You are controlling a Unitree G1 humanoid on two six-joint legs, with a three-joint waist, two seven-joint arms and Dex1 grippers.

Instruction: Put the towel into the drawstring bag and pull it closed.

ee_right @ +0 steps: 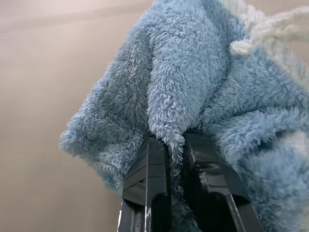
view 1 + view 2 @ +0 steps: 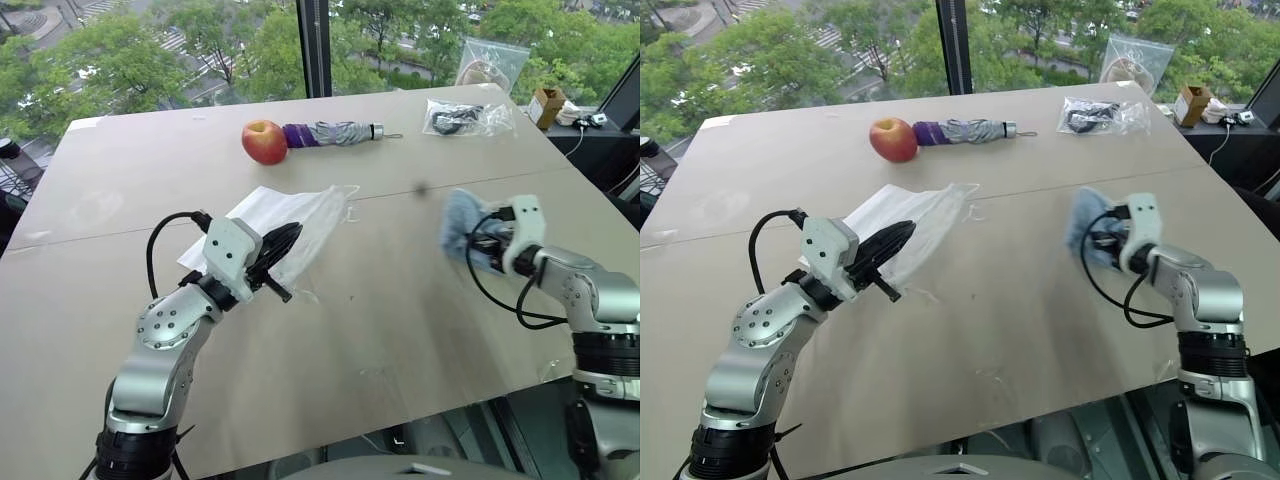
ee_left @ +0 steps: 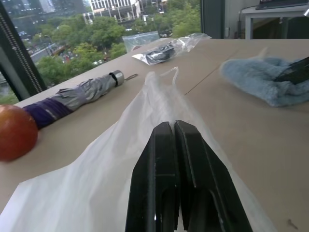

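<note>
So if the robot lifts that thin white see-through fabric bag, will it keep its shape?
Probably not. The thin white fabric bag already sags and creases where the left gripper pinches it, so it looks floppy. Being so sheer, it is likely very light, and its mouth may collapse shut.

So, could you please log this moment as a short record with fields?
left tool: shut on the drawstring bag, lifting one edge off the table
right tool: shut on the towel
towel: held to the right of the bag, not yet inside
bag mouth: cannot tell if open
other items: apple, folded umbrella, clear plastic bags at the far side
</note>
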